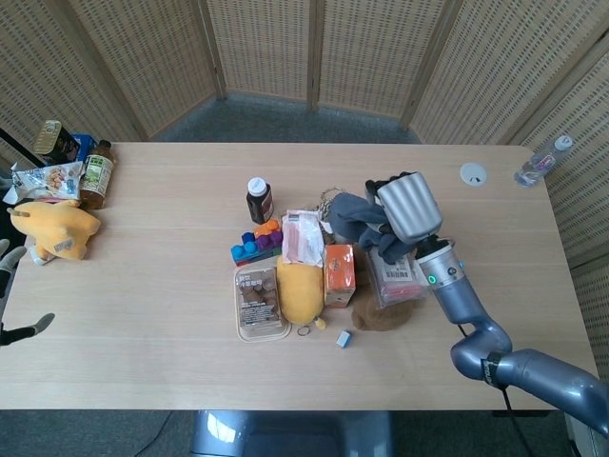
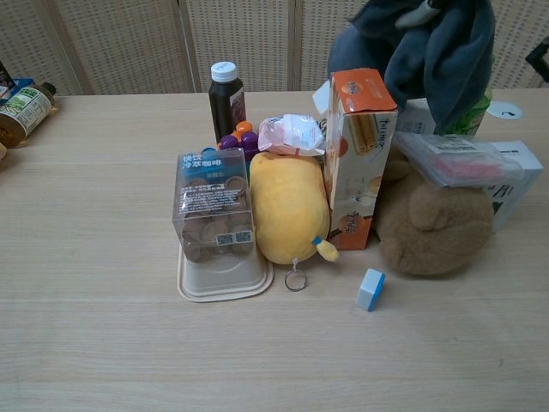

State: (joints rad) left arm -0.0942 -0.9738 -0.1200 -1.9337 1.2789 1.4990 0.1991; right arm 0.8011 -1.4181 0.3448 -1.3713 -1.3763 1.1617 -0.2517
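Observation:
My right hand grips a dark blue-grey cloth and holds it up above the right side of a pile in the middle of the table. In the chest view the cloth hangs from the top edge, behind the orange carton and over a clear packet; the hand itself is above that frame. A brown plush lies under the packet. Only spread fingertips of my left hand show at the far left edge, holding nothing.
The pile also holds a yellow plush, a clear box of coffee capsules, a dark bottle, a white packet and a small blue block. At the far left are a yellow toy and bottles. A water bottle stands far right.

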